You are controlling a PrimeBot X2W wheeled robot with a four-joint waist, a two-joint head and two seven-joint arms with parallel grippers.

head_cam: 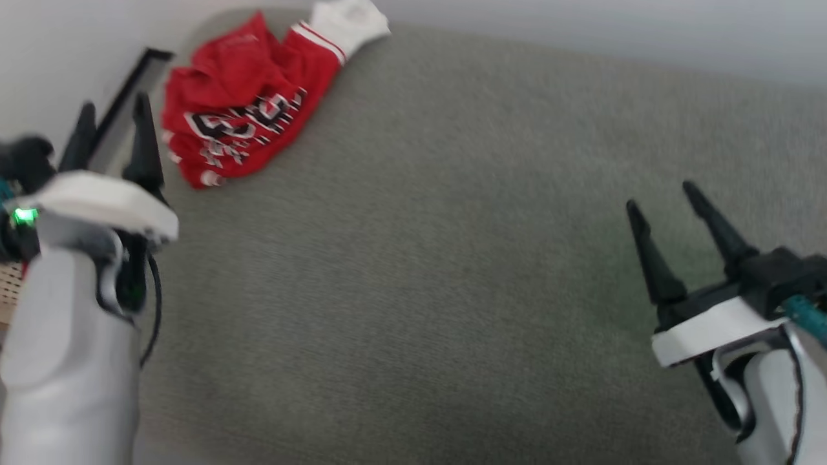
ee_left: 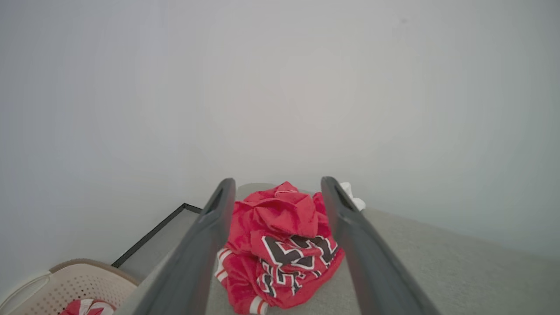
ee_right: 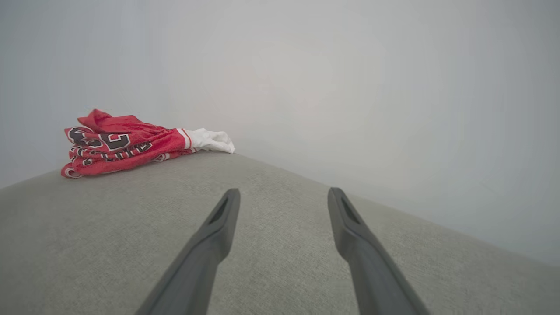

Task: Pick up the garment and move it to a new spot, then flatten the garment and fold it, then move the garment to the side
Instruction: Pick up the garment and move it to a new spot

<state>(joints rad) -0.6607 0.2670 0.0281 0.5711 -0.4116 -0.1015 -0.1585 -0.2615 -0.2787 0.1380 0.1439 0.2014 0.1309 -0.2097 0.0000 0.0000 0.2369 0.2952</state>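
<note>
Your left claw (head_cam: 114,103) is standing released, its two dark fingers spread wide and gripping nothing. The garment (head_cam: 245,110) is lying just ahead of that claw's tips, slightly toward its right finger. In the left wrist view it is sitting framed in the gap between the fingers. In the head view a narrow strip of background is showing between the right finger and the cloth, so they appear to be apart.

The garment is sitting crumpled in a heap on the grey fabric surface (head_cam: 452,271), red body bunched up, with black, white-outlined lettering facing up toward you. Its white sleeve (head_cam: 349,19), edged with red stripes, is trailing off the far side of the heap, away from the left claw.

Your right claw (head_cam: 659,196) is also hanging released, fingers wide apart and empty, over a bare stretch of the grey surface. From this claw the garment is lying well apart, far ahead and off to its left.

Off to the left of the left claw, a black-framed panel (ee_left: 162,232) is leaning by the pale wall (ee_left: 280,87). Nearer that claw's base, a beige perforated basket (ee_left: 87,280) is holding a bit of red and white cloth (ee_left: 85,307).
</note>
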